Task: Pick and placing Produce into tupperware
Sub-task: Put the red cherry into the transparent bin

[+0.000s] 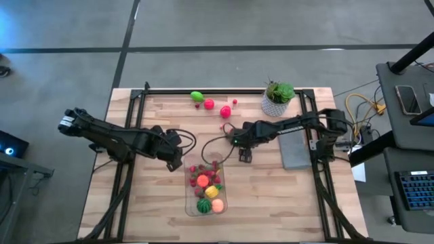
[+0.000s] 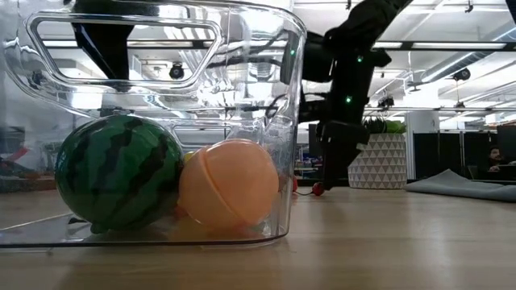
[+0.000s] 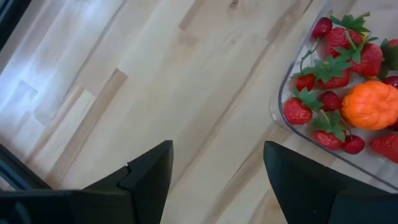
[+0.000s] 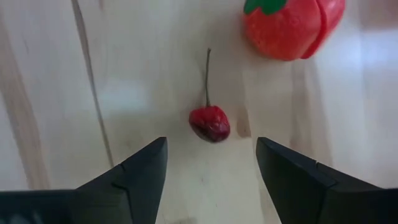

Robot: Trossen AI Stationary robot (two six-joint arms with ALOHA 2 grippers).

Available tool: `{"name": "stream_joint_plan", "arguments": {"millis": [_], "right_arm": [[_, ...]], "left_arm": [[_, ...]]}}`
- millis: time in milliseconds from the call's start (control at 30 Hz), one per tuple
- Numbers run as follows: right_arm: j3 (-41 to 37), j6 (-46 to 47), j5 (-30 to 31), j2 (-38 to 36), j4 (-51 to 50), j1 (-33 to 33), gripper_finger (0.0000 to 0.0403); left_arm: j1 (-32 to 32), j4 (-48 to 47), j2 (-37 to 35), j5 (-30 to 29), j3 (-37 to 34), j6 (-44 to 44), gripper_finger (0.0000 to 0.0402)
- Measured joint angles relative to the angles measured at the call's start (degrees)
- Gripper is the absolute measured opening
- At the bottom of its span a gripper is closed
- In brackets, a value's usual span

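The clear tupperware (image 1: 188, 196) stands on the wooden table, holding Produce: red strawberries (image 3: 297, 111), an orange piece (image 3: 372, 104), a watermelon (image 2: 117, 171) and a peach ball (image 2: 230, 185). My left gripper (image 1: 173, 163) hangs open over bare wood beside the tupperware's far left corner (image 3: 280, 106). My right gripper (image 1: 243, 155) is open and points down, just past the tupperware's far right corner. In the right wrist view a small red cherry (image 4: 209, 123) with a thin stem lies on the table beyond the gap between its fingers, untouched. A red tomato-like piece (image 4: 289, 25) lies farther off.
More loose Produce lies near the table's far edge: a green piece (image 1: 196, 96), a red one (image 1: 209, 104) and smaller red ones (image 1: 226, 110). A potted plant (image 1: 278, 98) stands at the far right, and a folded grey cloth (image 1: 293, 150) lies on the right.
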Motion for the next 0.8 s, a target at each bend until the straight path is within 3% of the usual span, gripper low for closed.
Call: {"name": "stream_joint_plan", "arguments": {"millis": [133, 600, 800], "right_arm": [[-0.8, -0.5, -4.6, 0.0, 2.6, -2.2, 0.0236], [-1.7, -4.3, -7.2, 0.0, 7.3, -3.3, 0.0233], [-2.0, -3.4, -8.2, 1.4, 6.8, -4.6, 0.0205]], "left_arm": [[0.8, 0.0, 0.0, 0.0, 0.0, 0.2, 0.0235], [2.7, 0.0, 0.0, -0.4, 0.0, 1.6, 0.0235], [2.9, 0.1, 0.0, -0.4, 0.0, 1.7, 0.0235]]}}
